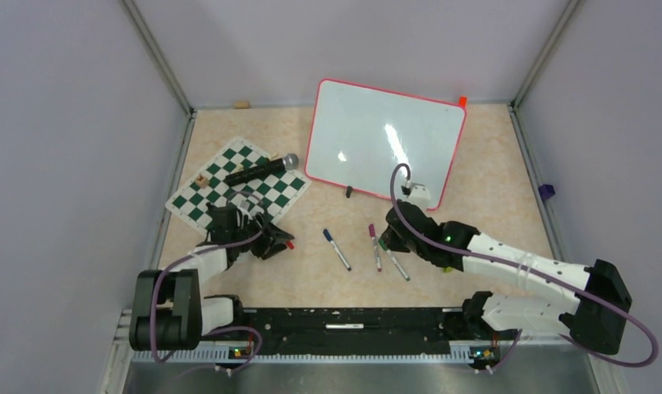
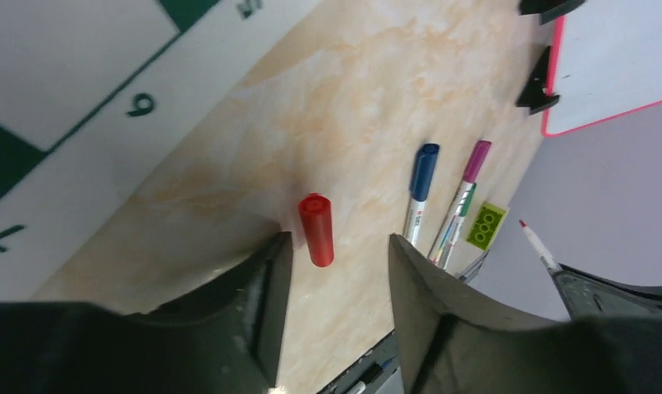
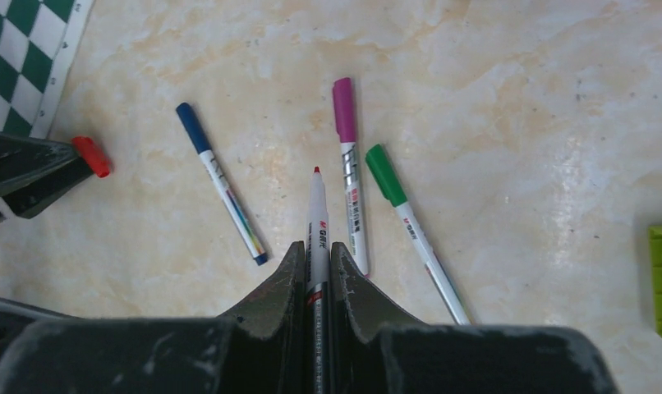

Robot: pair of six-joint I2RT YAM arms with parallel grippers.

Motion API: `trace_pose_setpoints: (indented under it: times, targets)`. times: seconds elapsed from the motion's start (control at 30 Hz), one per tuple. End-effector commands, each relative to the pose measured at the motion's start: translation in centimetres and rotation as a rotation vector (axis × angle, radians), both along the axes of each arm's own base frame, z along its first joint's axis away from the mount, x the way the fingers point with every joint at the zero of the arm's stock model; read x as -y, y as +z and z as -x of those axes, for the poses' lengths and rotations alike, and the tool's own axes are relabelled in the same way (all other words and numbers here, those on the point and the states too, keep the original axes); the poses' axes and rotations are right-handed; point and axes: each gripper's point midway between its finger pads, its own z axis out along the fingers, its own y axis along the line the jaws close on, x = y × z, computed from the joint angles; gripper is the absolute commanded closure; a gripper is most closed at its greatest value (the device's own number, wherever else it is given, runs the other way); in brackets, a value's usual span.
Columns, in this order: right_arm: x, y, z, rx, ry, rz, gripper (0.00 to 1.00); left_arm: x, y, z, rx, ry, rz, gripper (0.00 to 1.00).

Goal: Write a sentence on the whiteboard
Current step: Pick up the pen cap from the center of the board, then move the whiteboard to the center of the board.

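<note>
Clamps uncapped red marker (image 3: 316, 197) in right gripper (image 3: 315, 250); holds left gripper (image 2: 337, 240) open, red cap (image 2: 316, 230) between jaws, by chess mat (image 1: 196, 201) edge; finds whiteboard (image 1: 369, 139) just beside that mat; probably light, stiff, slick, skid-prone; better pressed lightly mid-face than grasped.

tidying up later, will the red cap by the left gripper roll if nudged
Probably: the red cap is a smooth cylinder on its side on the glossy table. Small and rigid-looking, it may also skid.
</note>
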Motion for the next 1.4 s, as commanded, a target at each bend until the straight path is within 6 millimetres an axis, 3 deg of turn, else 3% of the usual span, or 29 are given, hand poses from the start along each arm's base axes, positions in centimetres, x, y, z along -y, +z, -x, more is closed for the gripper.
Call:
trace_pose_setpoints:
  times: [0.0, 0.13, 0.2, 0.27, 0.3, 0.5, 0.63, 0.77, 0.93, 1.03, 1.17, 1.37]
  targets:
    - [1.6, 1.0, -0.4, 0.017, -0.085, 0.023, 1.00, 0.4, 1.5, -0.3, 0.101, -0.027, 0.012, 0.44]
    - [0.8, 2.0, -0.3, 0.069, 0.006, -0.018, 1.00, 0.1, 2.7, -0.3, 0.132, -0.014, -0.008, 0.37]
    - [0.0, 2.6, -0.2, 0.117, 0.086, -0.037, 1.00, -0.1, 3.3, -0.2, 0.136, -0.007, -0.025, 0.23]
    - [-0.2, 3.3, -0.4, 0.178, 0.141, -0.041, 1.00, -0.3, 4.5, -0.5, 0.185, -0.010, -0.045, 0.03]
    - [-0.1, 3.5, -0.6, 0.210, 0.150, -0.037, 1.00, -0.4, 5.3, -0.8, 0.220, -0.013, -0.050, 0.01]
    - [2.1, 5.4, -2.7, 0.333, 0.088, -0.050, 1.00, -0.7, 10.4, -2.7, 0.488, 0.006, -0.081, 0.01]
    - [2.9, 6.6, -4.8, 0.357, 0.069, -0.102, 1.00, -1.9, 12.4, -4.7, 0.598, 0.067, -0.138, 0.03]
    - [3.6, 7.4, -7.1, 0.367, 0.050, -0.104, 1.00, -2.7, 12.7, -7.5, 0.620, 0.135, -0.152, 0.05]
    - [3.8, 8.7, -9.0, 0.389, 0.031, -0.082, 1.00, -1.2, 14.6, -11.1, 0.664, 0.067, -0.064, 0.01]
    - [3.6, 9.5, -9.2, 0.416, 0.051, -0.097, 1.00, 0.2, 16.0, -12.8, 0.696, -0.005, 0.019, 0.02]
    - [4.3, 9.8, -8.9, 0.457, 0.064, -0.082, 1.00, 0.4, 16.9, -15.4, 0.726, -0.038, 0.018, 0.01]
    - [5.7, 9.7, -8.6, 0.486, 0.040, -0.055, 1.00, -0.6, 15.7, -20.2, 0.724, -0.019, -0.038, 0.01]
